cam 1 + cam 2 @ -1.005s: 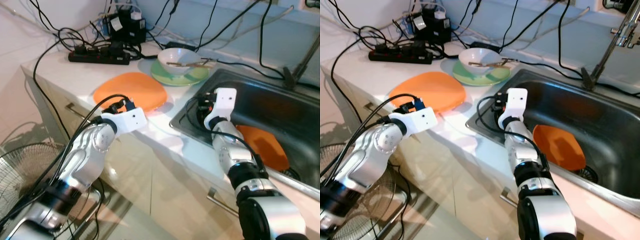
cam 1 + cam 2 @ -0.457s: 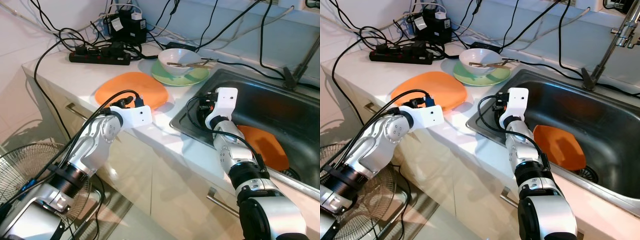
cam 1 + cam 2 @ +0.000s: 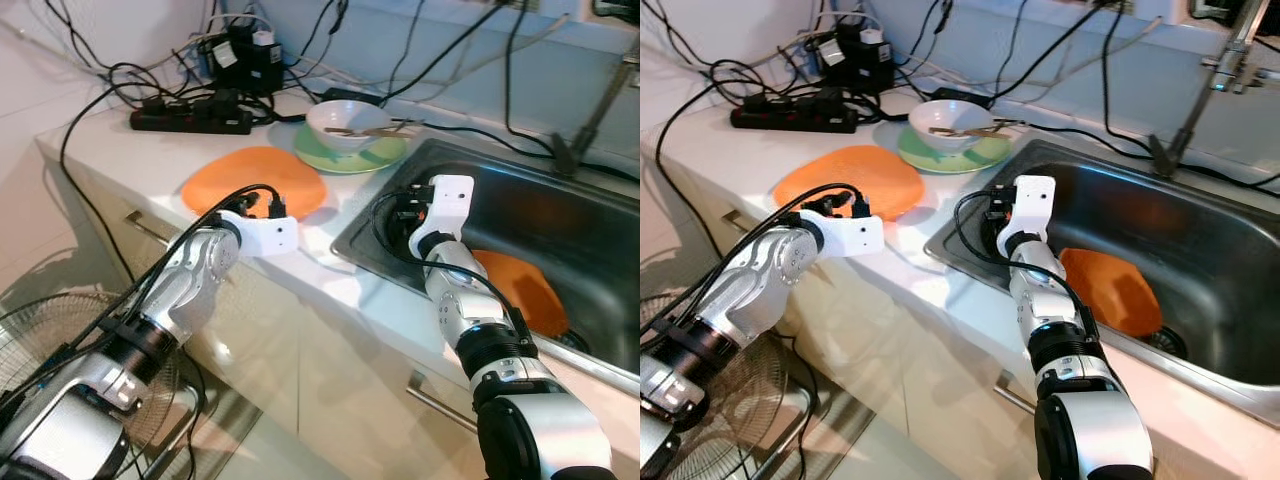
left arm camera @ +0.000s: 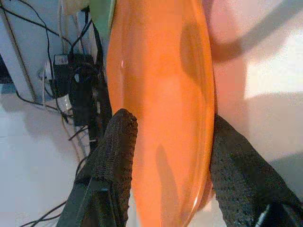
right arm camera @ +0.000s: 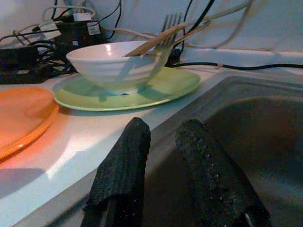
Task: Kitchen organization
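An orange plate [image 3: 250, 180] lies flat on the white counter. My left gripper [image 4: 171, 123] is open at its near edge, one black finger [image 4: 116, 151] on each side of the plate [image 4: 161, 94], not closed on it. A second orange plate [image 3: 515, 290] lies in the steel sink [image 3: 600, 230]. My right gripper [image 5: 165, 127] is held level above the sink's left edge, fingers a little apart with nothing between them. Behind it a white bowl [image 3: 348, 122] holding a fork and chopsticks stands on a green plate [image 3: 385, 155].
A black power strip [image 3: 190, 120] and a tangle of cables fill the back of the counter. The tap [image 3: 590, 120] stands behind the sink. A floor fan [image 3: 40, 340] is at the lower left, below the counter's front edge and the drawer handles.
My left arm has shifted and turned a little at the near edge of the orange plate, which its fingers straddle. The right arm has stayed put. The camera shifted slightly.
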Robot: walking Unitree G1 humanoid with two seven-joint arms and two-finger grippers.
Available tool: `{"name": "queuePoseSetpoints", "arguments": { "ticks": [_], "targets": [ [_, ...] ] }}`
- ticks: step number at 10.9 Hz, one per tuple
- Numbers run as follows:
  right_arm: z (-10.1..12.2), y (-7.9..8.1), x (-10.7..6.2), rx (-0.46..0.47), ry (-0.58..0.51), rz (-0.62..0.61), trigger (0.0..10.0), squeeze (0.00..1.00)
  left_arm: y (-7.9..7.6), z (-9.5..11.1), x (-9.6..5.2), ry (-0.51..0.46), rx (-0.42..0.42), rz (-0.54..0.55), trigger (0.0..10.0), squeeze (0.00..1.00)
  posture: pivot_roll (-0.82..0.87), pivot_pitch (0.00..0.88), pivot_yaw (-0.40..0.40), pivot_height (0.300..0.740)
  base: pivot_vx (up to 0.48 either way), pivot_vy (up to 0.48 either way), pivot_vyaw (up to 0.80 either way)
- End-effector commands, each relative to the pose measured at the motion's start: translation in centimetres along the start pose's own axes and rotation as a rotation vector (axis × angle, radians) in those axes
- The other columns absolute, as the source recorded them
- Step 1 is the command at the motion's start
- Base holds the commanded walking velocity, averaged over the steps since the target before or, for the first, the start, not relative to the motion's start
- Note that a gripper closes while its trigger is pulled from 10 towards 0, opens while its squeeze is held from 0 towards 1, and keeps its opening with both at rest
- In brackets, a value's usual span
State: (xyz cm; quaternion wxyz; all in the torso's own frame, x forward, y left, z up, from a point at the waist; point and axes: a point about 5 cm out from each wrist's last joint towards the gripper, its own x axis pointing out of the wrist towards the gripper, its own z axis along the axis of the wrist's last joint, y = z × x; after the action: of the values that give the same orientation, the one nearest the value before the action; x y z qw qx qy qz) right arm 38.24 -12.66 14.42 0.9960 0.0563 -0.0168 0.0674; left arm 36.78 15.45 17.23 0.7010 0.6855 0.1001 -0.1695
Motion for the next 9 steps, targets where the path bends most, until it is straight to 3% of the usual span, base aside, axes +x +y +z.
{"name": "queuePoseSetpoints", "arguments": {
  "ticks": [1,2,3,9],
  "targets": [
    [0.27,-0.03,0.04,0.002,-0.007,-0.002,10.0,0.0,-2.12,-1.59,0.38,0.077,0.019,-0.09,10.0,0.0,0.24,0.0,-0.029,0.74,0.0,0.0,0.0],
    [0.3,-0.11,0.03,0.002,-0.008,-0.005,10.0,0.0,-2.17,-1.85,0.57,0.09,0.024,-0.091,10.0,0.0,0.23,0.0,-0.032,0.74,0.0,0.0,0.0],
    [0.26,-0.4,-0.06,-0.001,-0.008,-0.014,10.0,0.0,-2.44,-2.19,0.7,0.102,0.03,-0.101,0.0,0.0,0.23,0.003,-0.03,0.74,0.0,0.0,0.0],
    [0.36,-0.73,-0.02,-0.006,-0.005,-0.024,10.0,0.0,-2.82,-2.35,0.75,0.102,0.005,-0.11,0.0,0.0,0.23,0.016,-0.038,0.74,0.0,0.0,0.0]
  ]
}}
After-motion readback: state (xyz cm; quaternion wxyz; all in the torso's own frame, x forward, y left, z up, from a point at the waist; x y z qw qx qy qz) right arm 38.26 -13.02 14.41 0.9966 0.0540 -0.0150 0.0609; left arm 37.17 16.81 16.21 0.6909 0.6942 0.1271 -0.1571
